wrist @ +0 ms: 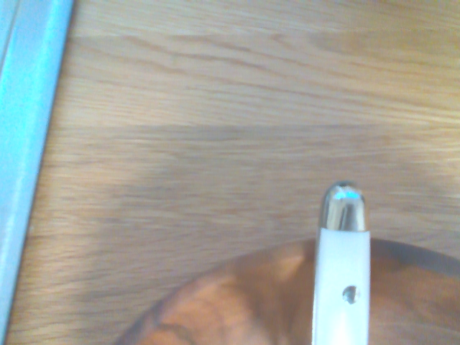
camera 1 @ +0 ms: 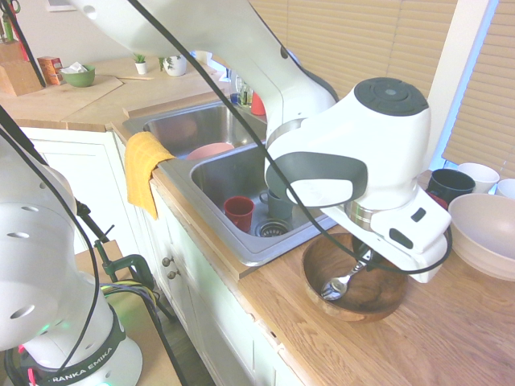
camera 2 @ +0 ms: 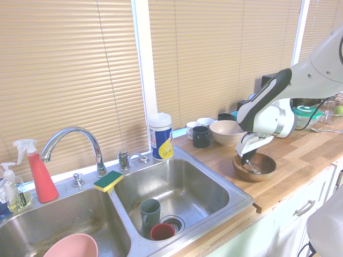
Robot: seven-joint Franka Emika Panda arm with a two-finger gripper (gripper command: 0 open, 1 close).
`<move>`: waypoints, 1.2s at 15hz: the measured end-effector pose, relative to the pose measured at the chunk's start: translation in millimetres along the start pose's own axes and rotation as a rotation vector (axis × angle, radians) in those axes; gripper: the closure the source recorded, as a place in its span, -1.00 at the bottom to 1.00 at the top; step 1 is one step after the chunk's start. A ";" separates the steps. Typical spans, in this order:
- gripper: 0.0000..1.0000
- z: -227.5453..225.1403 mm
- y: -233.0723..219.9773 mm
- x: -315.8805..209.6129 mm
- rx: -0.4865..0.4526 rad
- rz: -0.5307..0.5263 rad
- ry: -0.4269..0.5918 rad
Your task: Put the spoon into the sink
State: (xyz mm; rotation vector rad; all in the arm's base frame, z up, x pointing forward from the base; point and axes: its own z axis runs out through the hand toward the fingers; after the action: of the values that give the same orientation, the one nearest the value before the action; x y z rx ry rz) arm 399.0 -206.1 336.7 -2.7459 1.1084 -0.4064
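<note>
First exterior view shows you the gripper (camera 1: 360, 259) clamped on the spoon (camera 1: 341, 282), holding it tilted over the wooden bowl (camera 1: 354, 301) with its scoop end low inside. From that bowl, the sink (camera 1: 233, 173) lies toward ten o'clock, holding a red cup (camera 1: 239, 213).

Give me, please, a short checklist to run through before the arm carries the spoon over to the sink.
1. Grip: gripper shut on the spoon handle: ok.
2. Spoon bowl clear of the wooden bowl floor: cannot tell.
3. Spoon above the wooden bowl's rim: not ok.
4. Landing spot: sink holds a red cup and a grey mug near the drain, bare steel elsewhere: ok.
5. Counter between bowl and sink free: ok.
</note>
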 end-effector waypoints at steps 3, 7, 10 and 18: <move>1.00 -21.7 1.1 3.7 0.023 0.002 0.032; 1.00 -68.6 -18.7 -0.6 0.047 -0.035 0.090; 1.00 -99.5 -56.2 -17.9 0.045 -0.083 0.116; 1.00 -113.6 -235.6 -121.0 -0.038 -0.216 0.167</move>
State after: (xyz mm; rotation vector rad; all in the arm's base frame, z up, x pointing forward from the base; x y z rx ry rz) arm 435.7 42.3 478.1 -2.9203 0.8622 -0.6599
